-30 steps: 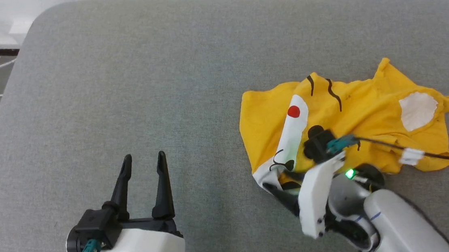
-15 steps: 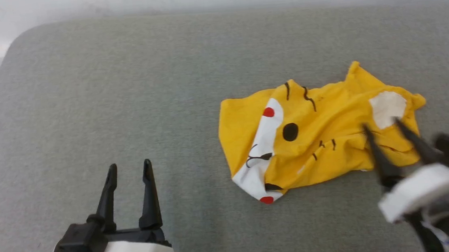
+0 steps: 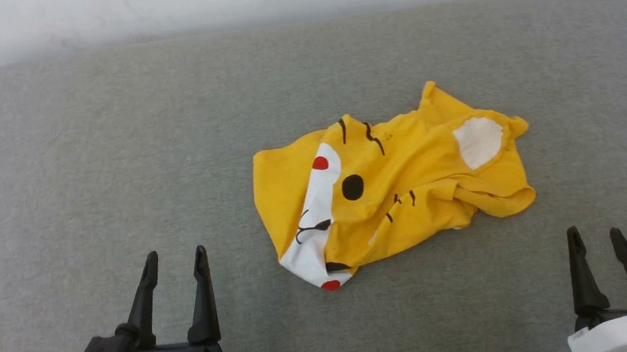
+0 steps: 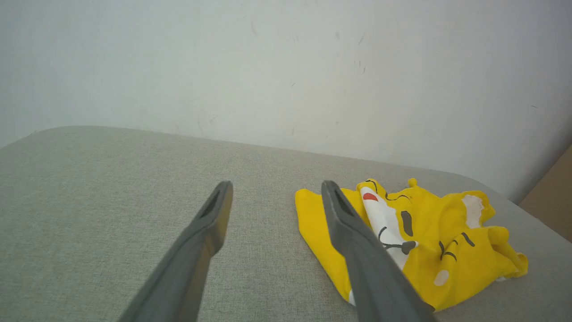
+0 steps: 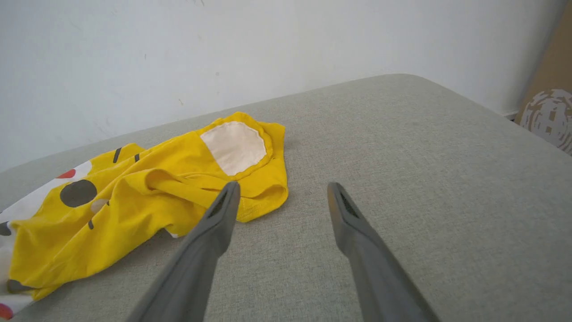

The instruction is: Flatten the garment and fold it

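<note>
Spanning the head view: a wide grey woven-fabric padded surface (image 3: 119, 159) with rounded corners, and a pale plain wall (image 4: 268, 67) behind it. Small bright yellow short-sleeved T-shirt with a cartoon tiger face print (image 3: 405, 190) lies crumpled on it, roughly mid-surface and a bit toward the robot's right. Not flat: the body is bunched, folds are doubled over along the near right side, and the print is skewed. Left gripper (image 3: 176, 256) sits at lower left, jaws spread wide, nothing between them, well apart from the shirt. Right gripper (image 3: 594, 233) sits at lower right, also spread wide and empty, near the shirt's right end but not touching.

Handling, judged: thin soft knit, very light, no stiffness. It will drape and sag from any pinch point, and will likely drag and bunch on the textured cover rather than slide clean. Not fragile; the main risk is slipping out of a shallow pinch.

Likely best holds are single-layer edges, not the bunched middle.
- Left side: the plain yellow edge (image 3: 270, 202) facing the left gripper, or the white printed corner with the red dot (image 3: 316, 266) nearest the robot.
- Right side: the rolled yellow fold (image 3: 506, 201) below the white rounded patch (image 3: 478, 142).

Pulling those apart should spread it. Which edge is hem or sleeve: cannot tell.
</note>
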Controlling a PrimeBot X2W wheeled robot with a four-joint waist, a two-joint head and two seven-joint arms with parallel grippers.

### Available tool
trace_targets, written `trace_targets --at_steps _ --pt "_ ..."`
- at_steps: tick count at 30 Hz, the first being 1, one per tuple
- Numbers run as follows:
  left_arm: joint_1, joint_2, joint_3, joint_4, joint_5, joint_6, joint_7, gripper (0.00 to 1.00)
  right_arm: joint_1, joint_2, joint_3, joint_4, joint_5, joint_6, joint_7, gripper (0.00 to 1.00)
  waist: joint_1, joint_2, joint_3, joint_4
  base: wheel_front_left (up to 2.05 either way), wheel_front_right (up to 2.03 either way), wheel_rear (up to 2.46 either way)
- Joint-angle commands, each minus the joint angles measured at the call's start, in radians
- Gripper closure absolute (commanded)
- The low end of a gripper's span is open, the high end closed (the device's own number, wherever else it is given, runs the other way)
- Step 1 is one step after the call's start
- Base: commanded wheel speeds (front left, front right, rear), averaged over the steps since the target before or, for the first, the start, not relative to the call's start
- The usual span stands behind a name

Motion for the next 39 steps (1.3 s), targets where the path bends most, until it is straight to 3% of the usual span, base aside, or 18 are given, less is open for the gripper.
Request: trace_targets --at_steps 1,8,14,20,26,35,36,37,39 --pt "-0.011 -0.002 0.002 0.003 0.014 -0.011 -0.005 0.0 -0.008 0.003 0.005 0.008 0.006 -0.001 -0.011 0.0 0.0 0.0 -0.006 -0.015 0.0 0.0 0.0" --pt "-0.137 0.038 -0.01 0.031 0.043 -0.043 0.014 0.0 -0.041 0.003 0.002 0.038 0.013 -0.001 -0.032 0.0 0.0 0.0 0.012 -0.032 0.0 0.0 0.0" --pt "-0.313 0.086 -0.042 0.093 0.036 -0.064 0.154 0.0 -0.063 0.003 0.012 0.059 0.021 -0.001 -0.04 0.0 0.0 0.0 0.049 -0.047 0.0 0.0 0.0" --pt "-0.447 0.08 -0.068 0.238 -0.028 -0.072 0.371 0.0 -0.084 0.003 0.032 0.073 0.027 -0.001 -0.045 0.0 0.0 0.0 0.084 -0.063 0.0 0.0 0.0" --pt "-0.536 0.083 -0.104 0.374 -0.028 -0.057 0.586 0.0 -0.094 0.003 0.043 0.079 0.026 -0.001 -0.047 0.0 0.0 0.0 0.111 -0.076 0.0 0.0 0.0" --pt "-0.609 0.057 -0.132 0.515 -0.021 0.015 0.772 0.0 -0.118 0.003 0.057 0.077 0.026 -0.001 -0.048 0.0 0.0 0.0 0.141 -0.08 0.0 0.0 0.0" --pt "-0.615 0.053 -0.134 0.524 -0.021 0.02 0.775 0.18 -0.122 0.003 0.059 0.078 0.026 -0.001 -0.048 0.0 0.0 0.0 0.142 -0.081 0.0 0.0 0.0" --pt "-0.62 0.05 -0.136 0.532 -0.022 0.024 0.774 0.98 -0.125 0.003 0.06 0.08 0.026 -0.001 -0.048 0.0 0.0 0.0 0.143 -0.083 0.0 0.0 0.0" --pt "-0.625 0.043 -0.145 0.545 -0.031 0.015 0.776 1.0 -0.129 0.003 0.062 0.083 0.027 -0.001 -0.048 0.0 0.0 0.0 0.139 -0.084 0.0 0.0 0.0"
